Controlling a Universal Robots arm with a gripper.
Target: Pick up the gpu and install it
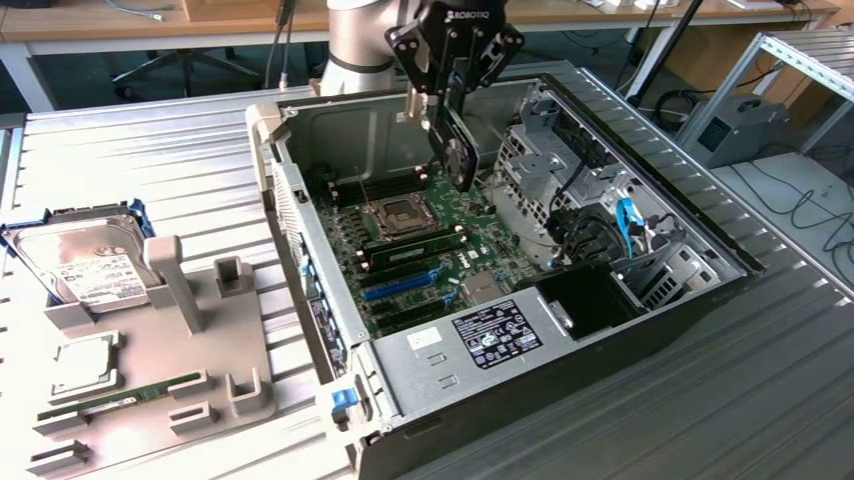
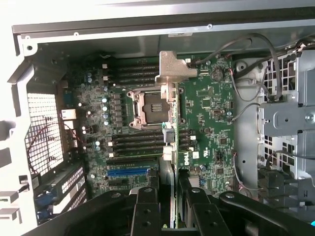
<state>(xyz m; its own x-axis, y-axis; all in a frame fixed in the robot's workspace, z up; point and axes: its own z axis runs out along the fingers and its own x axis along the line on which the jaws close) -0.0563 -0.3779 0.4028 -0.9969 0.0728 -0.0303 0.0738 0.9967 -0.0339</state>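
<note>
My gripper (image 1: 449,100) hangs over the open computer case (image 1: 314,300), shut on the gpu (image 1: 461,155). The card is dark and slim, hangs on edge, and its round black fan shows in the exterior view. It is held in the air above the green motherboard (image 1: 441,240), apart from it. In the wrist view the gpu (image 2: 170,142) appears edge-on between my two black fingers (image 2: 146,209), with its silvery end bracket (image 2: 173,71) at the far end, over the processor socket (image 2: 150,105). A blue expansion slot (image 2: 128,172) lies to one side of the card's line.
On the exterior view's left, a grey holder (image 1: 174,330) carries a silver hard drive in a blue frame (image 1: 80,260), a processor (image 1: 83,365) and a green memory stick (image 1: 107,402). The case's drive cage and cables (image 1: 587,220) crowd the exterior view's right. Blue slots (image 1: 400,287) sit on the motherboard.
</note>
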